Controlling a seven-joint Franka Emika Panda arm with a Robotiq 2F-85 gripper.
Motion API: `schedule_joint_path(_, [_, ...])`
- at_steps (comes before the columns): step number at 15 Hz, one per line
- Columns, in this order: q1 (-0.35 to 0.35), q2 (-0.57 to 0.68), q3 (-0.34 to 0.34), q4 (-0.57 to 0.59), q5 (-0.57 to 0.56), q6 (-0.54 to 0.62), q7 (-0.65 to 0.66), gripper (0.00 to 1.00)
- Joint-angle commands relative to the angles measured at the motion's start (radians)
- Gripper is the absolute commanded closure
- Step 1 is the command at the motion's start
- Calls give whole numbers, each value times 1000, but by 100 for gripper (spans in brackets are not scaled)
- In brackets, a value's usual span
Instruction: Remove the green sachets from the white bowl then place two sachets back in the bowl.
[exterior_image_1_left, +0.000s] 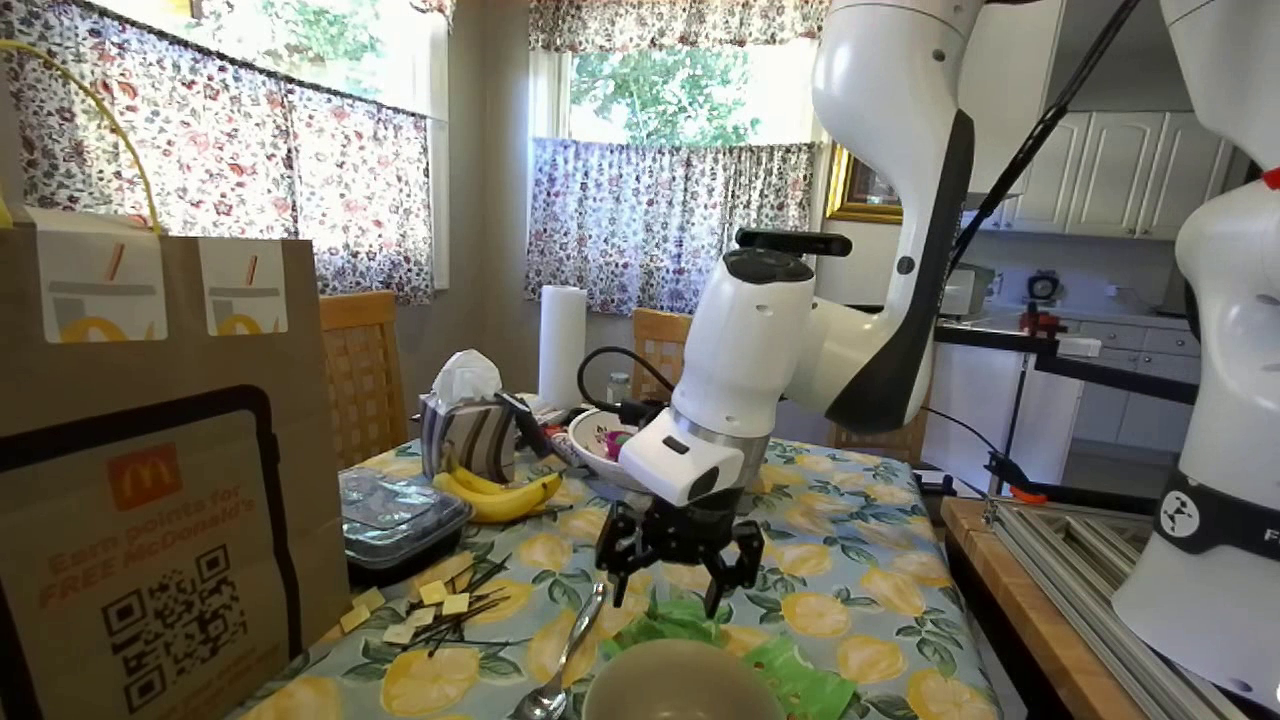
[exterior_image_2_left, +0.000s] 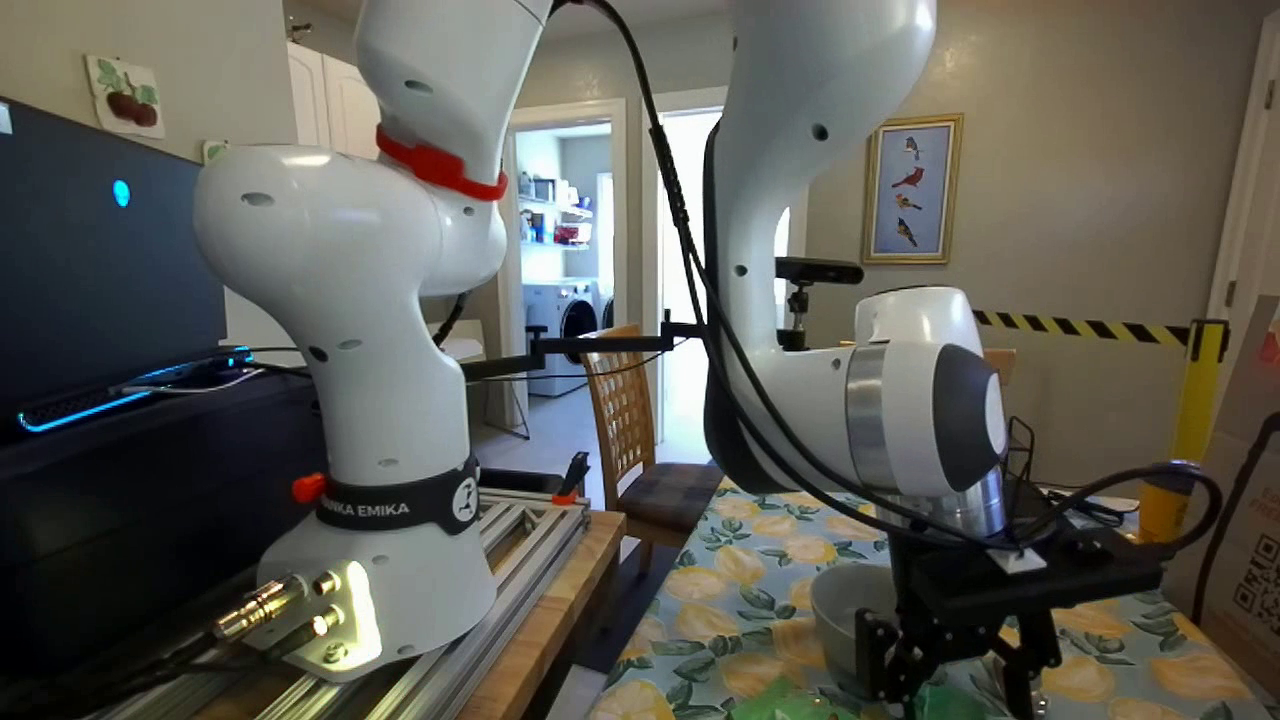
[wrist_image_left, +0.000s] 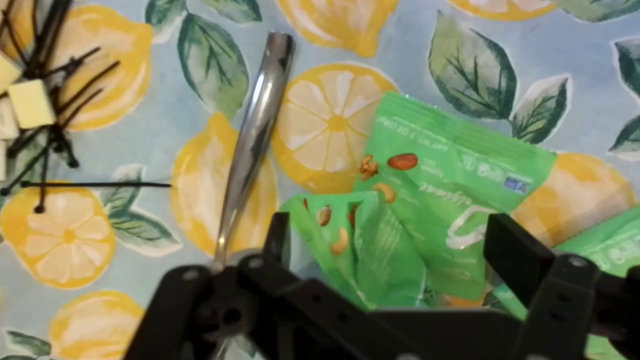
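Green sachets lie on the lemon-print tablecloth. In the wrist view one flat sachet (wrist_image_left: 450, 150) lies partly under a crumpled sachet (wrist_image_left: 350, 250), and another sachet (wrist_image_left: 610, 245) shows at the right edge. Green sachets also show in an exterior view (exterior_image_1_left: 668, 622) and in an exterior view (exterior_image_2_left: 785, 703). The white bowl (exterior_image_1_left: 680, 690) stands beside them, also seen in an exterior view (exterior_image_2_left: 842, 605); it is out of the wrist view and its inside is mostly hidden. My gripper (wrist_image_left: 390, 220) is open above the crumpled sachet, fingers on either side, holding nothing. It also shows in both exterior views (exterior_image_1_left: 664, 603) (exterior_image_2_left: 960, 695).
A metal spoon (wrist_image_left: 255, 135) lies beside the sachets. Black sticks and pale yellow squares (exterior_image_1_left: 430, 605) lie near a lidded container (exterior_image_1_left: 400, 520). Bananas (exterior_image_1_left: 500, 500), a tissue box (exterior_image_1_left: 468, 435), a patterned bowl (exterior_image_1_left: 590, 440) and a paper bag (exterior_image_1_left: 170, 400) stand around.
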Motion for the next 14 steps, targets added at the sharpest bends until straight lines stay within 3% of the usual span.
schedule_joint_path(1, [-28, 66, 14, 41, 3, -8, -103, 0])
schedule_joint_path(6, [-22, 99, 6, 93, -65, -5, -118, 0])
schedule_joint_path(9, [-28, 111, 12, 91, -35, -5, -151, 0])
schedule_joint_path(10, [-30, 113, 17, 87, -23, -15, -159, 17])
schedule_joint_path(12, [-35, 122, 19, 88, -17, -12, -173, 34])
schedule_joint_path(13, [-33, 120, 17, 86, -21, -13, -173, 10])
schedule_joint_path(14, [-30, 114, 13, 84, -28, -14, -169, 9])
